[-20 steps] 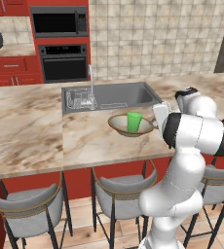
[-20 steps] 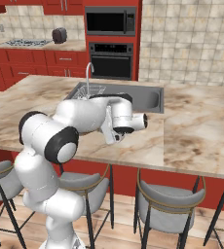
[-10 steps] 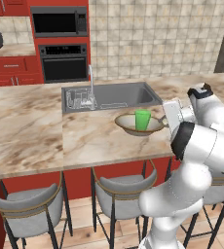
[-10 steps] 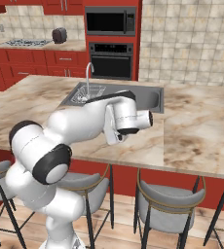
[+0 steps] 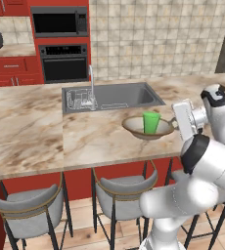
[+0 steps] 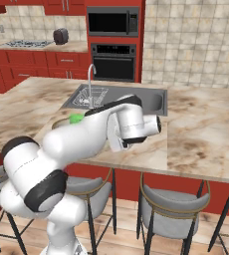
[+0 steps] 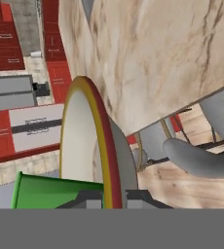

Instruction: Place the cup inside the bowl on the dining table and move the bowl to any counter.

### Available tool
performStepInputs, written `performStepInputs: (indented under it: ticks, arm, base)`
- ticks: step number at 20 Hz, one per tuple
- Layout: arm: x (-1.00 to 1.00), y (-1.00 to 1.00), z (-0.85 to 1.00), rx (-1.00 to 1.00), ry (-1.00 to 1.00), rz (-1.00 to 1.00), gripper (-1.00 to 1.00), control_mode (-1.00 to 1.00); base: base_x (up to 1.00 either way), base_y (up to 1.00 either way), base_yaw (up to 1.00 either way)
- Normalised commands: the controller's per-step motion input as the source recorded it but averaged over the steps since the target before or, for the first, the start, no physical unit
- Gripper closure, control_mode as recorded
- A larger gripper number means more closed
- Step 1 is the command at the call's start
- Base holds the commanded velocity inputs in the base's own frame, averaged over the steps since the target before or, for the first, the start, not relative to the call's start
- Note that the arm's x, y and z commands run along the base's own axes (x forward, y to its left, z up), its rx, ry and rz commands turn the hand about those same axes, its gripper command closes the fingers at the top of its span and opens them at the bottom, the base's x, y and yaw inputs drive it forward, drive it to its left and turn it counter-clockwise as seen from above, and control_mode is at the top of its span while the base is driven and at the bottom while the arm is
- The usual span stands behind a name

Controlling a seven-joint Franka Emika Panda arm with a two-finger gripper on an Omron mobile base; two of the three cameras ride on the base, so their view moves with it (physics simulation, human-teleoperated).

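While the green cup [image 5: 151, 122] stands upright inside the bowl [image 5: 134, 126], the bowl sits above the marble desk [image 5: 31, 132], near its front edge, at about 4 o'clock from the steel sink [image 5: 119, 95]; whether it touches the top I cannot tell. Nothing else lies in the bowl. The claw [image 7: 115, 198] is closed on the bowl's rim at its 3 o'clock side, one finger [image 7: 87, 199] inside the rim and the other outside, as the hand view shows.

The cup is a plain bright green tumbler, slightly tapered, without handle, and far narrower than the bowl; in the right base view a patch of it [image 6: 76, 118] peeks out behind the white arm. The bowl is wide, shallow and round, pale beige-grey inside, darker outside, with a thin gold-brown edge; the hand view shows it edge-on [image 7: 82, 146] with the cup [image 7: 50, 193] lying across the lower left.

The desk top is beige-brown veined marble, smooth, over a red base. The sink basin is rectangular brushed steel, with a thin curved faucet [image 5: 91, 85] at its left part. Grey padded stools [image 5: 29, 205] with dark frames stand along the near edge
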Motion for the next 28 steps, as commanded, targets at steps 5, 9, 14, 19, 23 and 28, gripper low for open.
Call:
performStepInputs:
  ticks: [5, 9, 14, 19, 23, 28]
  arm:
    - [-0.49, -0.09, 0.08, 0.00, 0.00, 0.00, 1.00, -1.00]
    - [-0.52, -0.06, 0.16, 0.00, 0.00, 0.00, 1.00, -1.00]
    - [-0.51, -0.03, 0.28, 0.00, 0.00, 0.00, 1.00, -1.00]
    - [-0.28, 0.00, 0.20, 0.00, 0.00, 0.00, 1.00, -1.00]
    - [0.00, 0.00, 0.00, 0.00, 0.00, 0.00, 1.00, -1.00]
    - [0.00, 0.00, 0.00, 0.00, 0.00, 0.00, 1.00, -1.00]
  base:
    - [0.00, 0.00, 0.00]
    - [0.00, 0.00, 0.00]
    - [0.00, 0.00, 0.00]
    - [0.00, 0.00, 0.00]
    - [0.00, 0.00, 0.00]
    - [0.00, 0.00, 0.00]
